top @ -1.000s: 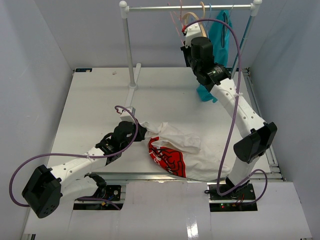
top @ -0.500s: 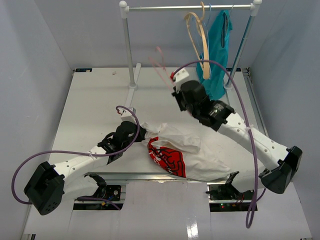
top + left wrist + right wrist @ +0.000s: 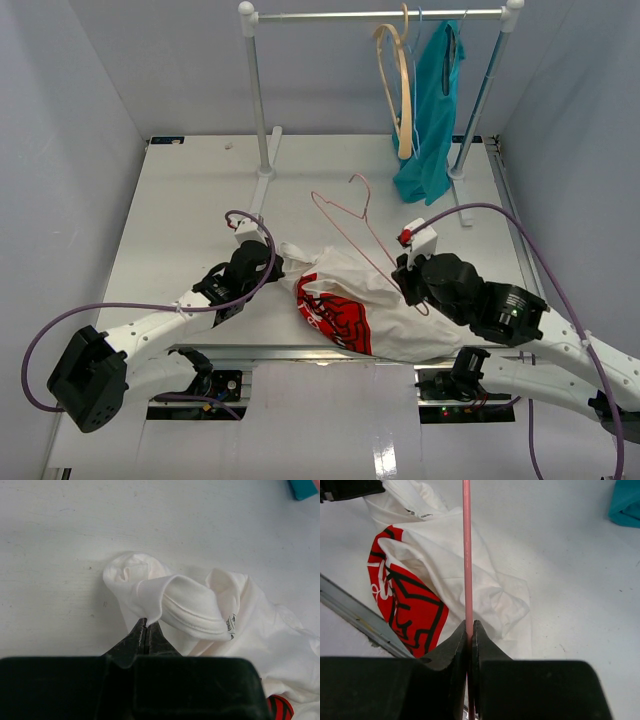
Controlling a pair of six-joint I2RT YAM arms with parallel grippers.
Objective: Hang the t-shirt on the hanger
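Near edge, table 6 o'clock: small white short-sleeved t-shirt (image 3: 385, 305) lies crumpled on the white table (image 3: 180, 200), red heart print (image 3: 335, 318) face up at its 7 o'clock side.

R gripper (image 3: 469, 625) sits at the shirt's 1–2 o'clock edge, jaws clamped tight on the thin pink wire hanger (image 3: 466, 555). In the R wrist cam the wire runs straight out from the tips toward 12, passing over white fabric just beside the print. Can't tell if the wire touches the cloth.

L gripper (image 3: 146, 625) is at the shirt's 10 o'clock end. Tips are pinched together on a fold of fabric next to the rolled collar, w/ the neck label (image 3: 229, 626) showing at approx 3 o'clock of the tips. That bunched end is held up off the table.

Top cam: the hanger triangle slants from the R gripper toward 11 o'clock, hook (image 3: 358, 180) furthest out, over bare table past the shirt.

Far edge, 12–1 o'clock: white rail rack (image 3: 258, 100) carrying a thicker tan wooden hanger (image 3: 404, 120), w/ a plain teal garment (image 3: 430, 110) hanging just beside it at its 3 o'clock. Both well apart from the shirt and grippers.
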